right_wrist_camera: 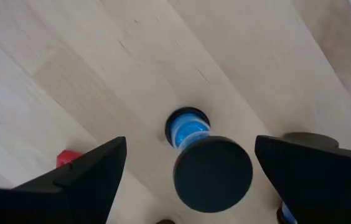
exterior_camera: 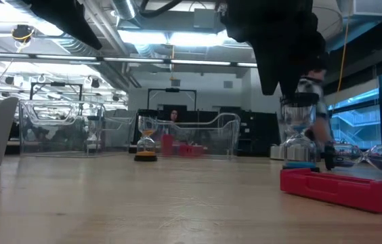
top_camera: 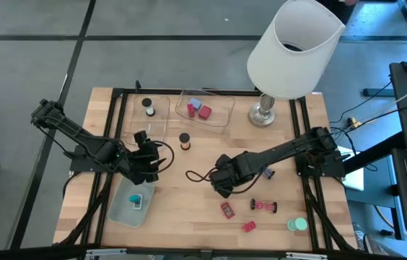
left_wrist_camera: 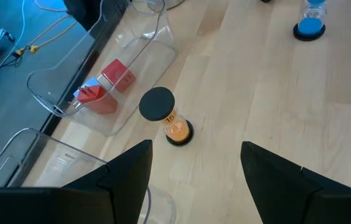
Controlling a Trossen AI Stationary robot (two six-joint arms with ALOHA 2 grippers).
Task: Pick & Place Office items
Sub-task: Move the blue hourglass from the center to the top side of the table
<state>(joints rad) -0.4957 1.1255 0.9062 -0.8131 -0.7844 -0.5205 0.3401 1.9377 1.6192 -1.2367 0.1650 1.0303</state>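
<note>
The left arm reaches in from the table's edge, elbow bent, and its left gripper hangs well above bare wood beside the pale green tray, fingers partly open with nothing between them. From its wrist camera, those fingers frame the orange sand timer, which stands upright just beside the clear tray; a small "15" can be read on the timer's glass. Two red blocks lie inside that clear tray, with a small gap between them.

The right arm stretches across from the lamp side, forearm nearly flat, and the right gripper hovers over bare wood, jaws wide and empty. Directly under it, between the fingers, stands a blue sand timer with a black cap. A flat red block lies near that timer, away from the lamp, its writing too small to read.
</note>
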